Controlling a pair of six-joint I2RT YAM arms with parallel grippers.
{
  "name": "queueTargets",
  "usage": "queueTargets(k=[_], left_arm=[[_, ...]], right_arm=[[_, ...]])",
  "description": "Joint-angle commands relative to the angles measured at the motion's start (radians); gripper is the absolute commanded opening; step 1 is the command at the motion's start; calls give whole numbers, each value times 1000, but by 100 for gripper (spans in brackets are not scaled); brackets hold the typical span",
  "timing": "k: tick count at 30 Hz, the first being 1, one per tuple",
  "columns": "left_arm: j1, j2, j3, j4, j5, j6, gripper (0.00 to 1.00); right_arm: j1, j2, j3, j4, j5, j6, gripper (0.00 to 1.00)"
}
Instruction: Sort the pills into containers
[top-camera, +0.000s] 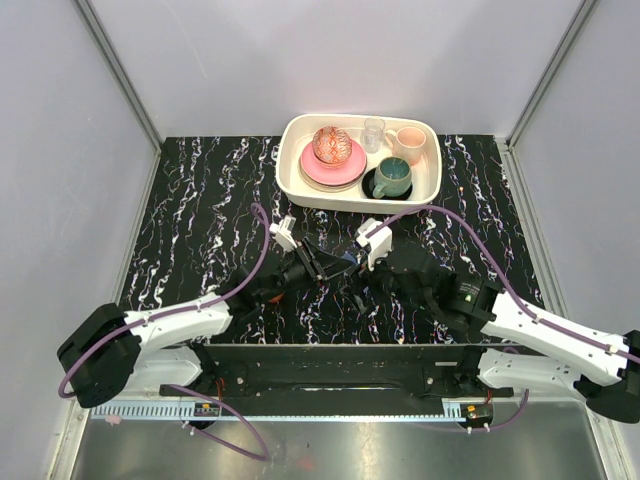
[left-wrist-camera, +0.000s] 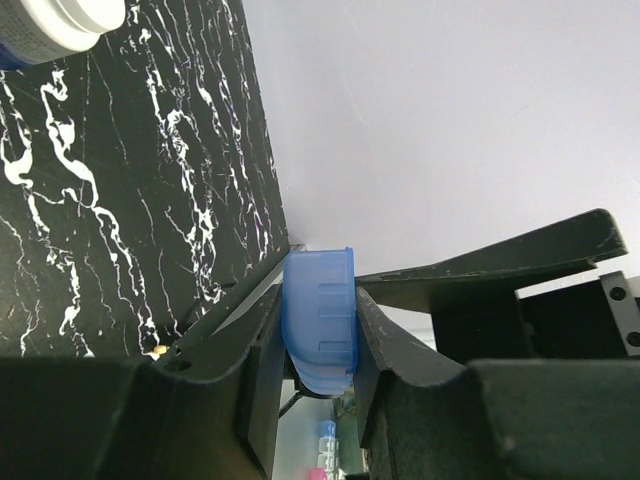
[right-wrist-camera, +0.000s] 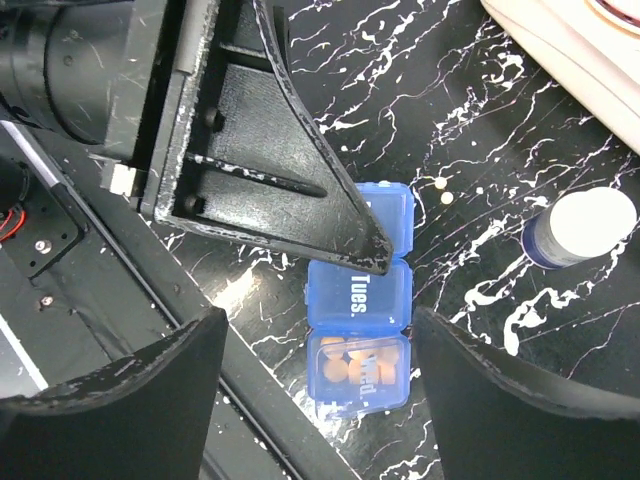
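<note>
Left pincer clamped on blue pill box, orange pills in end compartment; right pincer spread apart directly above it.

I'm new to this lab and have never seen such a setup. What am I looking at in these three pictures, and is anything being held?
These are two robot arms bolted at the near edge of a black marbled table. The overhead picture shows both arms and a white tray of dishes at the back. The other two come from cameras on the wrists. The left gripper is shut on the end of a blue pill box, lettered with days; one lidded compartment holds orange pills. The right gripper hangs open above the box, holding nothing. A white-capped bottle stands nearby.
</note>
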Motion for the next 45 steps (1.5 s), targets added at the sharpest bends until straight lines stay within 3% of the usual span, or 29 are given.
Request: queueTargets(k=[1, 5, 10, 14, 19, 25, 45], left_arm=[[-6, 5, -14, 85, 16, -13, 0], [-6, 7, -27, 109, 12, -24, 0], [-6, 5, -57, 188, -7, -48, 0], [-4, 8, -105, 371, -59, -92, 0], [-6, 27, -119, 495, -91, -136, 0], [-6, 13, -93, 501, -103, -128, 0], [-6, -30, -68, 443, -120, -106, 0]], right_arm=[[8, -27, 25, 61, -35, -6, 83], [8, -85, 24, 72, 10, 14, 86], [8, -236, -19, 105, 184, 110, 91], [6, -348, -82, 145, 320, 355, 90], [6, -473, -223, 228, 395, 612, 83], [6, -510, -323, 322, 372, 775, 78], [6, -382, -406, 510, 245, 916, 77]])
